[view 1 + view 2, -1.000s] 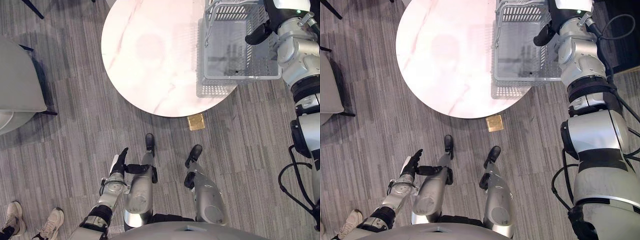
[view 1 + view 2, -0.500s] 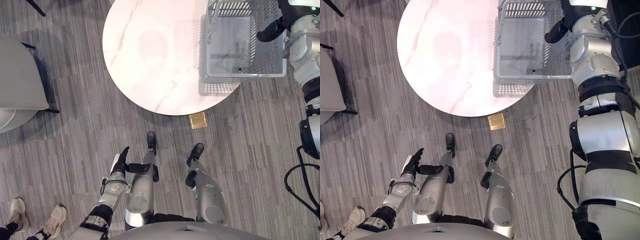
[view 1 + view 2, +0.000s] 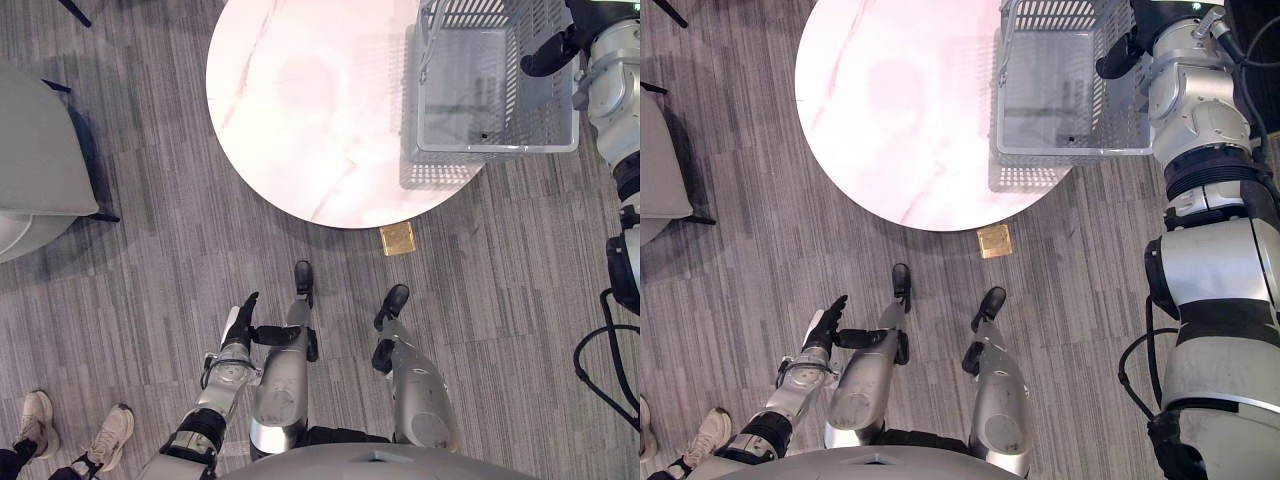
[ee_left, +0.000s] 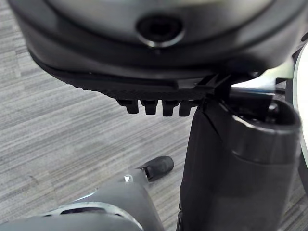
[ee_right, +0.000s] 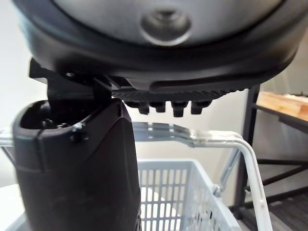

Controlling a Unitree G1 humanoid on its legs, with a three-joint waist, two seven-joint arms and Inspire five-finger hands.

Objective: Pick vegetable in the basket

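Observation:
A grey slatted plastic basket (image 3: pixel 495 150) hangs over the right edge of the round marble table (image 3: pixel 300 100). Its floor is bare grey with one small dark speck (image 3: pixel 483 135). My right hand (image 3: pixel 548 52) is at the basket's right rim. In the right wrist view its fingers (image 5: pixel 168 107) are straight just above the clear handle (image 5: pixel 192 136), with the thumb (image 5: pixel 77 178) beside it. A second handle (image 3: pixel 428 30) lies along the basket's left rim. My left hand (image 3: pixel 240 322) hangs low over the floor with its fingers straight, holding nothing.
A small gold square (image 3: pixel 397 239) lies on the striped floor just below the table's edge. A grey chair (image 3: pixel 40 170) stands at the left. A person's shoes (image 3: pixel 35 415) are at the lower left. A dark shelf with a wooden board (image 5: pixel 284 103) stands beyond the basket.
The basket and my right hand have shifted right together, and the basket looks about the same size. The person's shoes have barely moved. My left hand has stayed still.

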